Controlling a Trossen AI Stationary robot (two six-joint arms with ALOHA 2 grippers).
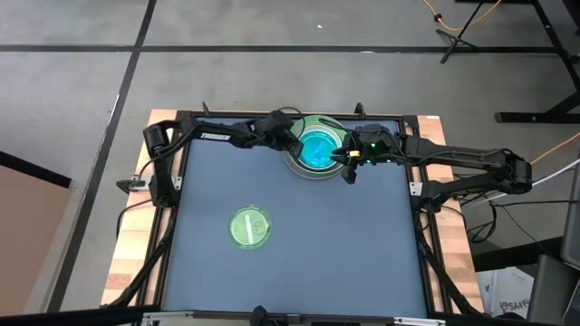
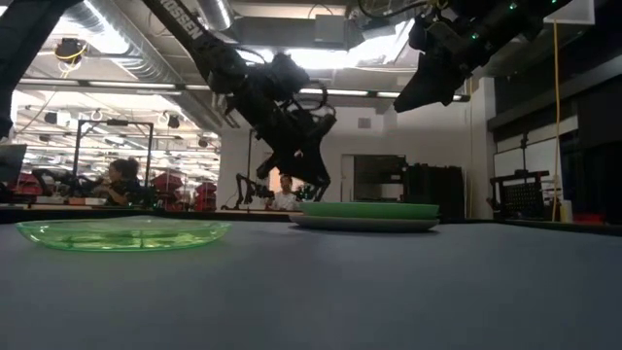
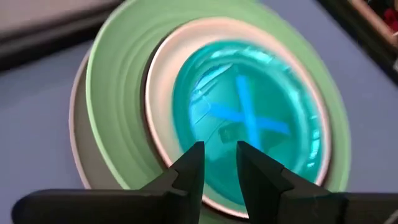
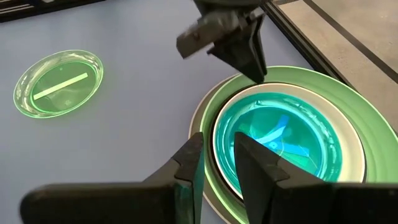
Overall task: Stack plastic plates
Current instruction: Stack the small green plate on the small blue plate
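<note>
On the dark blue desk (image 1: 362, 244) a stack of plastic plates sits toward twelve o'clock in the high view: a large grey plate (image 1: 292, 162) at the bottom, a large light green plate (image 1: 328, 124) on it, then a small white plate (image 4: 211, 140) whose rim shows as a pale ring, and on top a translucent blue plate (image 1: 318, 149) glowing teal. From table height the stack (image 2: 367, 215) reads as a low flat pile, green above grey. Well apart from it, toward nine o'clock of the desk's middle, a single small translucent green plate (image 1: 250, 227) lies flat and alone. The left claw (image 1: 297, 143) hovers at the nine o'clock edge of the stack, just above the plates, its two fingers close together with only a narrow gap and nothing between them. The right claw (image 1: 348, 169) hangs at the stack's four o'clock edge, raised clear of the plates, its fingers likewise narrowly parted and empty. Beyond the desk a person (image 2: 119, 181) sits at a far bench in the room.
</note>
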